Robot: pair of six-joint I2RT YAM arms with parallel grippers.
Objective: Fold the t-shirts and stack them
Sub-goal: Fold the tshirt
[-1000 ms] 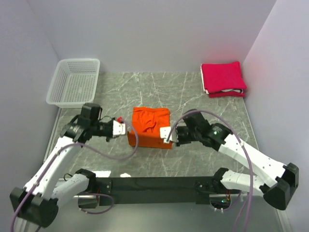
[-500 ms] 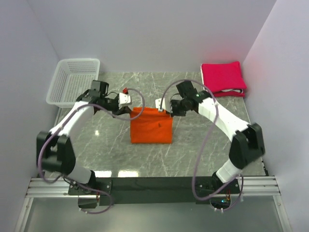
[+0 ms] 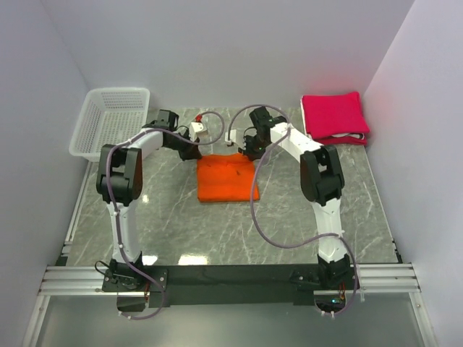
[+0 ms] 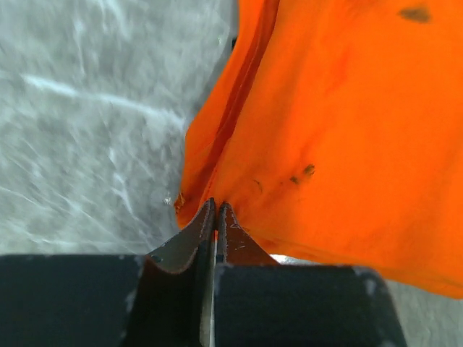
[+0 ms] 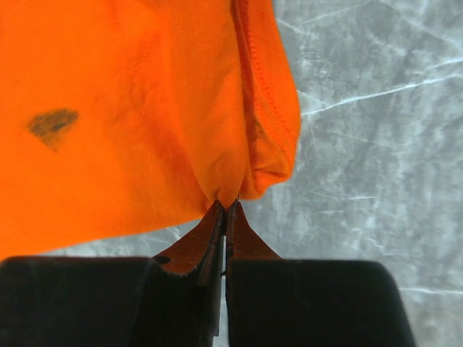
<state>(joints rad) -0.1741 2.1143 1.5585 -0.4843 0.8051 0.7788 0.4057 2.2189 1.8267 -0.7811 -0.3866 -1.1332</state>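
Both arms are stretched way out over the marble table, and the orange t-shirt is lying flat on it as a folded rectangle, roughly mid-table. The left gripper has its fingers pinched tight on the shirt's far left corner, and the right gripper is clamped the same way on the far right one. The crimson-pink t-shirts sit stacked in the far right corner, well apart, with a white mesh basket at far left.

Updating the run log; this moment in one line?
left gripper: shut on orange t-shirt | right gripper: same | pink stack: far right
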